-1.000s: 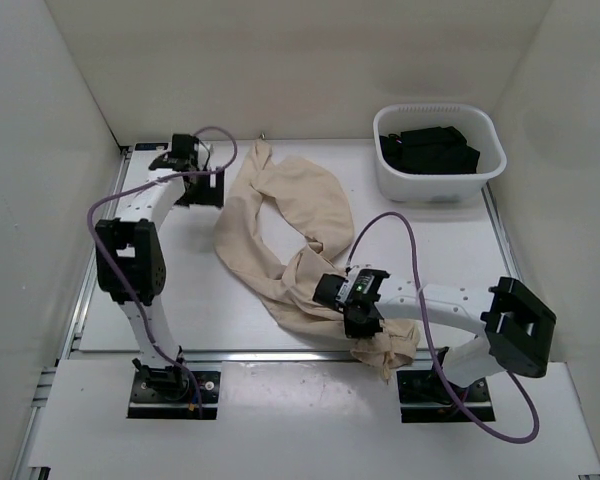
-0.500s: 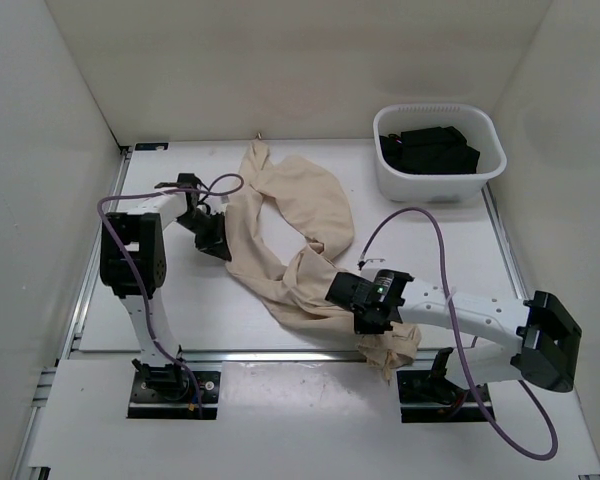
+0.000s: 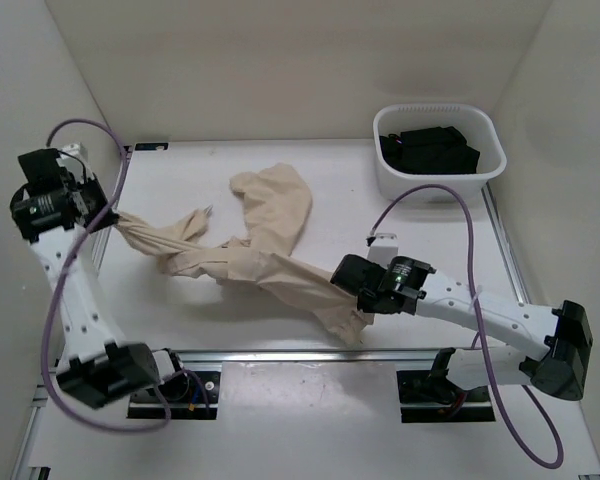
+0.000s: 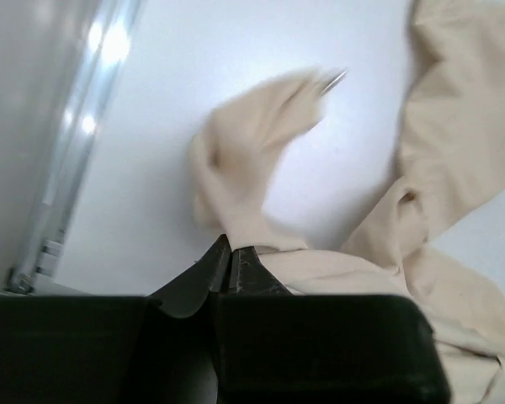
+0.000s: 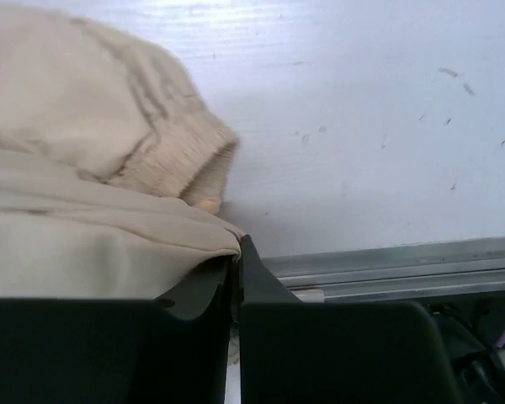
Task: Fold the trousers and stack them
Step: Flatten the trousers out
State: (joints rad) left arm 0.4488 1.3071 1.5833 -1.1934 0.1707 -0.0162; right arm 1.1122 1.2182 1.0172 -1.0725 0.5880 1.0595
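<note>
- Trousers, from above, lie twisted across the table, strung between left gripper and right gripper; nothing folded or stacked yet.
- Left wrist view: jaws pinched shut on a cloth end.
- Right wrist view: jaws clamped on cloth beside a ribbed cuff.

white tub: far right; dark items inside; white table

Top view looks down on the whole bench; each wrist view hugs the trousers it also shows.
</note>
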